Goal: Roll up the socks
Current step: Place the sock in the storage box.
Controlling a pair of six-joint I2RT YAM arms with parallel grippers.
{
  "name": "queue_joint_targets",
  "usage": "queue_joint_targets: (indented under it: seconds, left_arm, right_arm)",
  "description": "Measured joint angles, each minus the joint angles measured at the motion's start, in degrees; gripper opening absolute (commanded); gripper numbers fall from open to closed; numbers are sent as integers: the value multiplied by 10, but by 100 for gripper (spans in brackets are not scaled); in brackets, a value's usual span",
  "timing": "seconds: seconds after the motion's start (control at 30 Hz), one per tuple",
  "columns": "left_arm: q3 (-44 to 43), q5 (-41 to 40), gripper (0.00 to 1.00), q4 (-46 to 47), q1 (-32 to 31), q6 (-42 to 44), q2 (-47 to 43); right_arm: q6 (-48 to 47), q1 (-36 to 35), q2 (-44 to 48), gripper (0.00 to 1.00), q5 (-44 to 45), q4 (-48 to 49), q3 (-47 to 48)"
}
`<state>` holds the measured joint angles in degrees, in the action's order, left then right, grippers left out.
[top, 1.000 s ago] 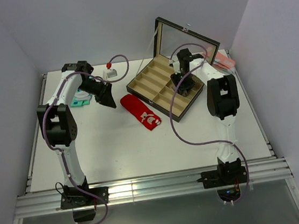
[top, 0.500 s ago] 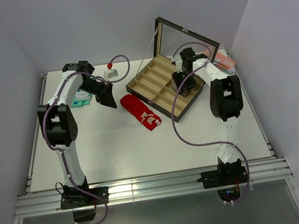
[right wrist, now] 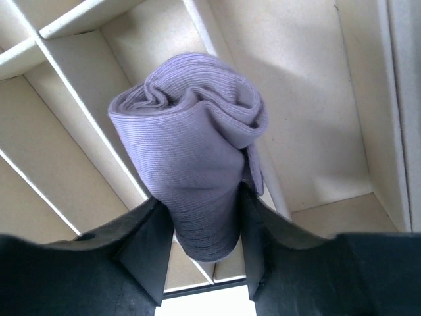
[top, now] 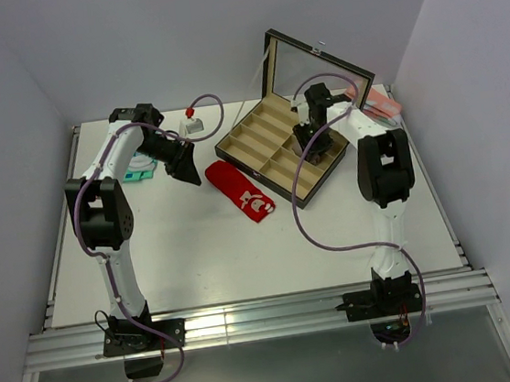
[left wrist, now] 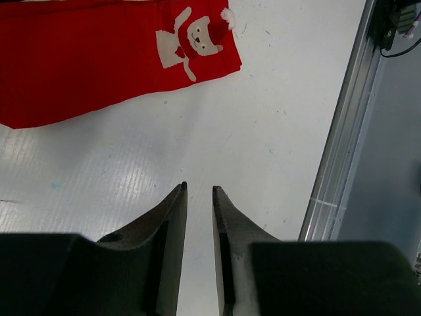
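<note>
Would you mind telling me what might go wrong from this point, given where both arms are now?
1. The right pincer grips a rolled lavender sock directly above a divider of the compartment box; released here, the roll may straddle the divider or partly unroll.
2. The left pincer, nearly closed and empty, hangs over bare table short of the red sock; closing here would catch nothing.

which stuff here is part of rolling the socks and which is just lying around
Part of the job:
- red sock, flat on the table
- rolled lavender sock, held over the divided box
- left gripper
- right gripper

Lying about:
- teal item
- small white and red object
- pink item
</note>
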<state>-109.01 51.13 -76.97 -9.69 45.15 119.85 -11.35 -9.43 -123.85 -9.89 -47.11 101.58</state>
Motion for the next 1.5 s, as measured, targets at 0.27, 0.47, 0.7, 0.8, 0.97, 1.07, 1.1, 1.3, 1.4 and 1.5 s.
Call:
queue_joint_targets:
  seconds: [0.27, 0.47, 0.7, 0.8, 0.97, 1.07, 1.1, 1.3, 1.4, 1.5]
  left_arm:
    - [0, 0, 27, 0, -2, 0, 0]
    - [0, 0, 27, 0, -3, -1, 0]
    - [0, 0, 27, 0, -7, -7, 0]
    - [0, 0, 27, 0, -8, -9, 0]
    - [0, 0, 28, 0, -9, -9, 0]
    - [0, 0, 27, 0, -9, -9, 0]
    - [0, 0, 27, 0, -9, -9, 0]
    - [0, -1, 27, 0, -10, -9, 0]
    - [0, -1, 28, 0, -11, -9, 0]
    - [0, -1, 27, 0, -11, -9, 0]
  right_arm:
    - [4, -10, 6, 0, 16, 4, -7]
    - [4, -18, -4, 0, 39, -12, 10]
    - [4, -24, -49, 6, 59, -30, 45]
    - [5, -24, -41, 27, 56, -21, 36]
    - [6, -24, -8, 45, 53, 1, 5]
    - [6, -24, 4, 57, 53, 8, -1]
    - [4, -24, 8, 58, 53, 14, -6]
    - [2, -20, 22, 64, 42, 40, -30]
    - [3, -18, 33, 64, 40, 52, -44]
    - [5, -16, 42, 64, 34, 54, -45]
